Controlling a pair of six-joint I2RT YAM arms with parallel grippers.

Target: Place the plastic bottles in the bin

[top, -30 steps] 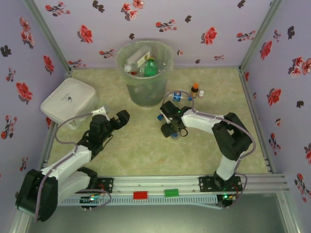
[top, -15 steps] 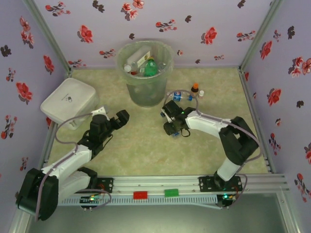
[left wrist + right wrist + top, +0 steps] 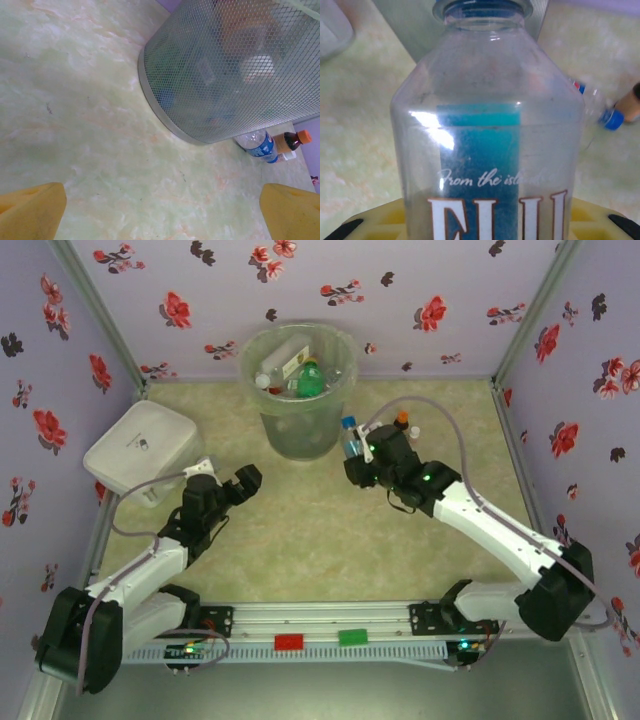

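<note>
**Beside the bin wall: bottle clamped, drop not yet made**

Just beside the bin's wall, on the side toward the right arm, the clear plastic bottle with blue cap and blue label [image 3: 349, 437] stood upright in the right gripper [image 3: 358, 462]. The right wrist view showed the jaws clamped on the bottle's lower body, with the yellow pads [image 3: 385, 219] at label level. The base was clear of the pale green table [image 3: 300, 530].

The tall translucent grey-green round bin [image 3: 300, 435] held several bottles, among them a green plastic bottle [image 3: 311, 380]. A further clear blue-labelled bottle [image 3: 260, 145] lay on the table near the bin's base, just beside a small brown orange-capped vial [image 3: 291, 140]. The left gripper [image 3: 240, 483] sat over open table between the bin and a flat white rounded-square container [image 3: 140, 445], its fingers apart with nothing between them.

Judged step: raise the held bottle over the rim and release it.

Probable faults from this position:

1. Wall strike. The bottle sat close to the bin wall. Moving it sideways before it had enough height could push or tip the bin.
2. Pivot in the grasp. The hold was low on a smooth, rounded body, so the top could swing when the arm speeds up.
3. Early release. Opening the jaws short of the rim would drop the bottle outside the bin.
4. Sweep. The extended right arm passed near the lying bottle and the vial, and a low return path could scatter them.
</note>
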